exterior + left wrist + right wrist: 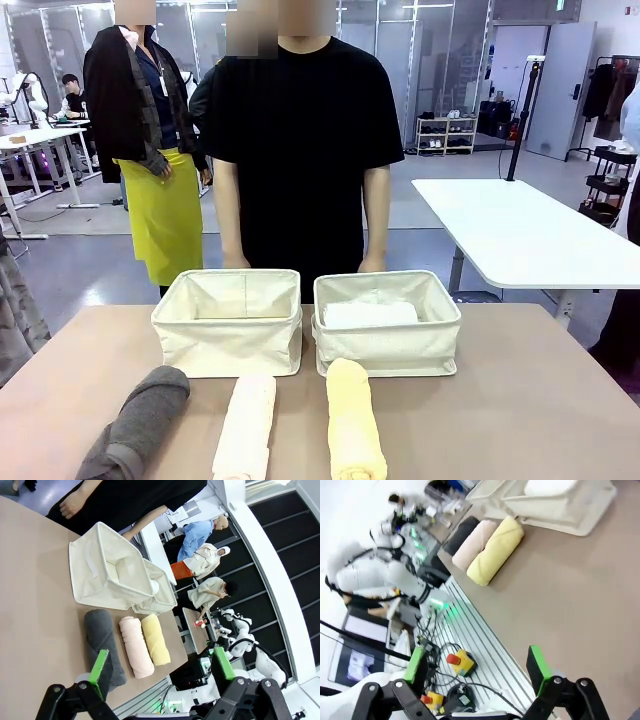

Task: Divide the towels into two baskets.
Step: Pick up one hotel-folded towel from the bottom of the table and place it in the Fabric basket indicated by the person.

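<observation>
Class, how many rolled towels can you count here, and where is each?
4. The dark grey towel, cream-peach towel and yellow towel lie side by side on the table, before the baskets; the white towel lies inside the right basket. Another could hide beneath it.

Three towels [246, 425] lie before the left basket [227, 345] and right basket [388, 350], which holds a fourth towel [370, 314].

Towels [140, 420] [247, 425] [355, 425] run grey, peach, yellow (one white [370, 314]).
</observation>
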Robot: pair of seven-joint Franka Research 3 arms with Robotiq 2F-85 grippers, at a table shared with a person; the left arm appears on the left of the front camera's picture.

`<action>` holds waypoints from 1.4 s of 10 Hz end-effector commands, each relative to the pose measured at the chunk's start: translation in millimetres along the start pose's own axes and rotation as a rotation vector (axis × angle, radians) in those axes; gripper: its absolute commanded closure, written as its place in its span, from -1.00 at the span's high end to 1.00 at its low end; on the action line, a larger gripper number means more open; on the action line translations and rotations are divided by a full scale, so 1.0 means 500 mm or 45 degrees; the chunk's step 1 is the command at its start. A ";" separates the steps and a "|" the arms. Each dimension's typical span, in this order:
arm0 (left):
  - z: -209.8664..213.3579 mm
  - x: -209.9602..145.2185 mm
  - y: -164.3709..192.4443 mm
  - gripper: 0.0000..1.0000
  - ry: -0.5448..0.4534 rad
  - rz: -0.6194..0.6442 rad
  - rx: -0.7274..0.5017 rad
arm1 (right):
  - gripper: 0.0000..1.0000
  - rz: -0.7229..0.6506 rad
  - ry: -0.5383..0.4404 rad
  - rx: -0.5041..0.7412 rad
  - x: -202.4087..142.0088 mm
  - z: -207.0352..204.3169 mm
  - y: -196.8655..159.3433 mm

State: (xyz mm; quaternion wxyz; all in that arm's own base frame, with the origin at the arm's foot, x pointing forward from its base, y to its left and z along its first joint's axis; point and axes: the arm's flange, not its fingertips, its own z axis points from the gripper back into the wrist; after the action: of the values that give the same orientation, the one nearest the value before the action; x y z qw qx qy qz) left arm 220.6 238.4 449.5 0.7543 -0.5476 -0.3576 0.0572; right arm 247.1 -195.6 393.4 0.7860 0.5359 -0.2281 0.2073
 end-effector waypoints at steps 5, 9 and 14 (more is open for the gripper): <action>0.006 0.000 0.000 1.00 -0.015 -0.032 -0.030 | 1.00 -0.073 -0.049 0.014 -0.026 0.008 -0.029; 0.006 0.000 0.000 1.00 -0.015 -0.032 -0.030 | 1.00 -0.073 -0.049 0.014 -0.026 0.008 -0.029; 0.006 0.000 0.000 1.00 -0.015 -0.032 -0.030 | 1.00 -0.073 -0.049 0.014 -0.026 0.008 -0.029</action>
State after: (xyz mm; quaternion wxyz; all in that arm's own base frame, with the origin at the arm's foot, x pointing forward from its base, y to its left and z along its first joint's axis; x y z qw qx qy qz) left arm 220.5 238.4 449.4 0.7543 -0.5476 -0.3577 0.0573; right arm 248.4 -205.4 374.3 0.7877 0.5512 -0.2201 0.1651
